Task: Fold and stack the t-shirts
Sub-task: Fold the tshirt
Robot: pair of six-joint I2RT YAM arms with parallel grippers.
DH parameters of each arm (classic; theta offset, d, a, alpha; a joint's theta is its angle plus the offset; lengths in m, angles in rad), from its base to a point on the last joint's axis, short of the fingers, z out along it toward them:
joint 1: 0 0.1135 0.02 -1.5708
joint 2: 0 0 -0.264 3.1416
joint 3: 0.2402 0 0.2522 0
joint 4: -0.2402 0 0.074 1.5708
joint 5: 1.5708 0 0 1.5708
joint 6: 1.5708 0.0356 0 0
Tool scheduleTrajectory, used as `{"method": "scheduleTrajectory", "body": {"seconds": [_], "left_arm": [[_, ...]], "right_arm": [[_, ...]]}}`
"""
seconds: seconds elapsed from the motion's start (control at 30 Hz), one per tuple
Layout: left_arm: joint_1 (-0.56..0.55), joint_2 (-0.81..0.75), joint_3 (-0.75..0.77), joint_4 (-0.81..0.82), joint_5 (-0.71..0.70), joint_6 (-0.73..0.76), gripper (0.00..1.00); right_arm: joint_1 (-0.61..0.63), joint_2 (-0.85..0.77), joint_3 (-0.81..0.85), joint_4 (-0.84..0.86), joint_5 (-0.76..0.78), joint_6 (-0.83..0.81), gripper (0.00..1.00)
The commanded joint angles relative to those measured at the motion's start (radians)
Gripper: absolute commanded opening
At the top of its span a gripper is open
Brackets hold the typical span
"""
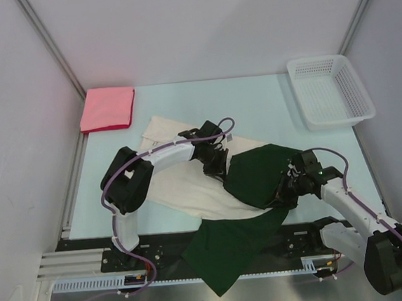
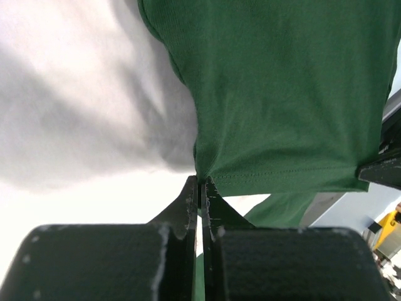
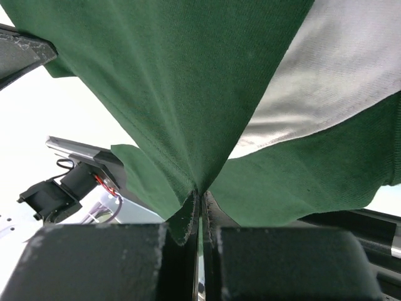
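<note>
Both arms are over the middle of the worktop (image 1: 267, 106). The cream-and-green shirt (image 1: 179, 187) lies spread across it from left of centre to right of centre, cream cloth to the left and a dark green panel raised between the grippers. The left gripper (image 1: 216, 164) is clenched on the green panel's left edge, and the right gripper (image 1: 283, 189) is clenched on its right edge. More green cloth spills over the near edge of the worktop and hangs down between the two arm bases, across the front rail. The pink-red shirt (image 1: 107, 108) sits folded square in the far left corner, close to the left wall and well apart from the arms. The white basket (image 1: 325, 120) sits in the far right corner. Bare surface shows along the far side between those two. The left wrist view shows what the top view cannot: the fingers (image 2: 190, 200) are pressed together, with a stitched green hem pinched at the tips and cream cloth beyond. In the right wrist view the fingers (image 3: 187, 216) nip a gathered green fold, with a cream wedge behind it.
</note>
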Motion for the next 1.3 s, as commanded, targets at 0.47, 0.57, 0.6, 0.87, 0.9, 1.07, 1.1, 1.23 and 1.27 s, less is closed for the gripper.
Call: {"method": "scheduleTrajectory", "body": {"seconds": [0.47, 0.57, 0.6, 0.87, 0.9, 1.07, 1.1, 1.23, 1.27], "left_arm": [[0.034, -0.069, -0.020, -0.074, -0.083, 0.034, 0.31], [0.052, -0.106, -0.024, -0.105, -0.099, 0.063, 0.45], [0.060, -0.123, -0.032, -0.108, -0.105, 0.072, 0.47], [0.253, -0.279, -0.031, 0.021, -0.211, 0.155, 0.67], [0.265, -0.276, -0.005, 0.036, -0.235, 0.164, 0.68], [0.359, -0.200, 0.087, 0.125, -0.313, 0.189, 0.74], [0.374, -0.149, 0.115, 0.125, -0.314, 0.195, 0.75], [0.452, -0.037, 0.277, 0.111, -0.303, 0.281, 0.75], [0.477, -0.016, 0.297, 0.114, -0.300, 0.331, 0.73]], "right_arm": [[-0.091, 0.125, 0.099, -0.074, 0.070, -0.145, 0.25], [-0.148, 0.168, 0.226, -0.179, 0.171, -0.228, 0.41], [-0.186, 0.171, 0.256, -0.193, 0.196, -0.239, 0.48], [-0.305, 0.194, 0.333, 0.120, 0.572, -0.158, 0.77], [-0.314, 0.235, 0.337, 0.161, 0.599, -0.174, 0.78], [-0.383, 0.332, 0.327, 0.281, 0.561, -0.217, 0.78], [-0.394, 0.346, 0.325, 0.297, 0.546, -0.233, 0.78], [-0.403, 0.417, 0.366, 0.333, 0.451, -0.302, 0.75], [-0.403, 0.450, 0.375, 0.330, 0.443, -0.308, 0.75]]}}
